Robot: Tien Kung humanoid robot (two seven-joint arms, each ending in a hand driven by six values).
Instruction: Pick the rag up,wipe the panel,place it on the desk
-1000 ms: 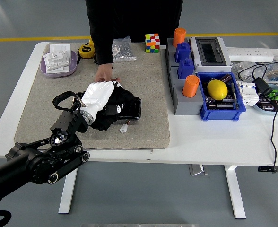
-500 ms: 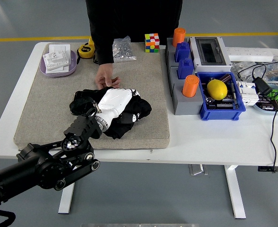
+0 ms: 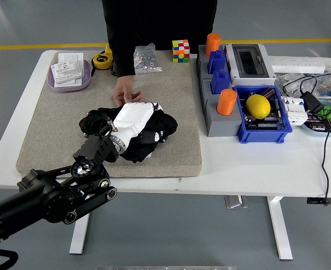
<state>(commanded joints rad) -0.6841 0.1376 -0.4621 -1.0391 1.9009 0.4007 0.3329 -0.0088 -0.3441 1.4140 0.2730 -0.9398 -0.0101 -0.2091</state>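
Reaching in from the lower left corner, the robot's left arm angles up over the near edge of the grey mat, its black links and joints ending in a white-shelled left hand laid palm down near the mat's middle. Under that hand lies the black rag, bunched in a heap that spreads to either side of the shell. The panel named in the task cannot be made out; the rag and hand cover whatever is beneath them. The fingers are mostly buried in the dark cloth, so whether they pinch the rag or only press on it cannot be told. Near the mat's middle a person's hand rests fingers-down on the mat, just beyond the rag and very close to the robot's hand. The right arm does not show.
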